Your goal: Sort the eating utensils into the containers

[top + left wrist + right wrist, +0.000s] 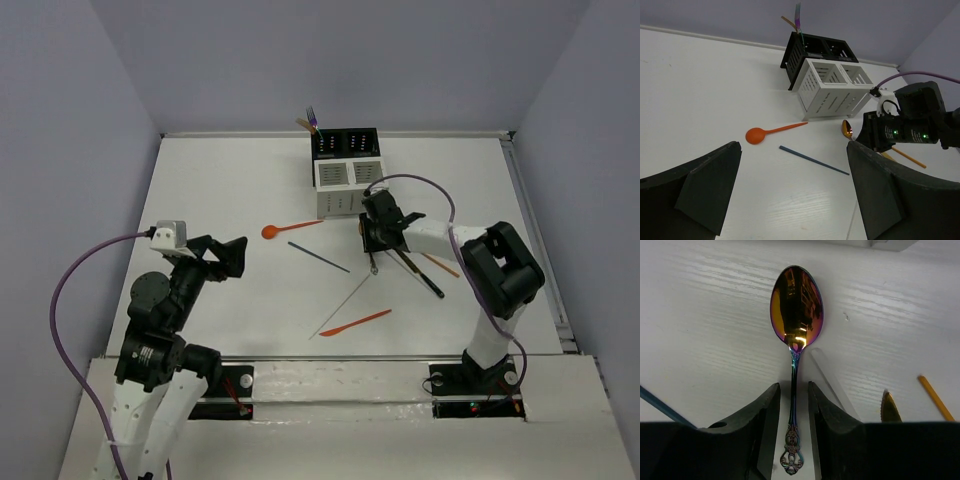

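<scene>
Straddling the handle of the iridescent spoon (pixel 796 305) for a clean pinch: right fingers (pixel 760 425) narrowly parted, not clamped; left fingers (pixel 705 185) spread wide, empty.

The white tabletop (pixel 220 190) is carrying the containers (pixel 345 175), which are standing as one block at its far middle. An orange spoon (pixel 290 229) is lying just near-left of the block, bowl pointing left. A dark blue chopstick (pixel 319 257) is lying slantwise a little nearer. An iridescent spoon (pixel 796 305) is resting flat in front of the block. A silver chopstick (pixel 342 305) is angling near-left from it, an orange knife (pixel 356 322) lying beside its near end. A black utensil (pixel 420 275) and an orange chopstick (pixel 440 265) are lying to the right.
</scene>
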You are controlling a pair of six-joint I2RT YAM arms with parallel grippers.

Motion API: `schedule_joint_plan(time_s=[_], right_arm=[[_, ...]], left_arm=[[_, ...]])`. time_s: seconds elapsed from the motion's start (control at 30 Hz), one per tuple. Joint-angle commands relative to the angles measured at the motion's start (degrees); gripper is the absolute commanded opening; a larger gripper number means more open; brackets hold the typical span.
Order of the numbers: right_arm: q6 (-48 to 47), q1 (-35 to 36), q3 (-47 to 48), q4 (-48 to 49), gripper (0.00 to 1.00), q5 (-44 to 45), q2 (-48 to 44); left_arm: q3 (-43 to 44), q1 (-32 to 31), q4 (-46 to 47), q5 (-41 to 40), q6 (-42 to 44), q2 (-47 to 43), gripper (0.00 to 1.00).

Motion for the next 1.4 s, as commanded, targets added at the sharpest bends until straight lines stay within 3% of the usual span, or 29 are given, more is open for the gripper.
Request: schedule_joint_plan(time_s=[0.0,0.2,0.33,0.5,0.63,0.87,1.37], right_arm=[[0.13,0.62,3.32,-1.46,0.33,1.99,2.58],[0.31,1.15,5.17,-3.04,0.24,3.66,4.51],[1.27,1.15,4.12,-1.82,0.07,4.1,3.38],[1.19,1.15,1.58,3.28,0.07,4.28,-2.24],[1.01,1.15,-1.6,10.13,0.07,2.25,-11.98],[-1.44,1.15,2.78,19.79,0.07,5.76,-17.37],[-12.6,-4.82,30.73,42.04,0.07,7.97,7.56]], left_arm=[[0.93,0.35,3.35,0.91,0.23,-0.99,0.99],[1.02,0.35,3.35,0.82,0.32,-1.17,0.99],[1.02,0.35,3.26,0.99,0.41,-1.25,0.99],[1.02,0.35,3.26,1.08,0.41,-1.34,0.99],[1.02,0.35,3.35,1.08,0.41,-1.34,0.99],[1.11,0.35,3.26,0.91,0.41,-1.17,0.99],[1.37,0.35,2.82,-0.67,0.76,-0.38,0.99]])
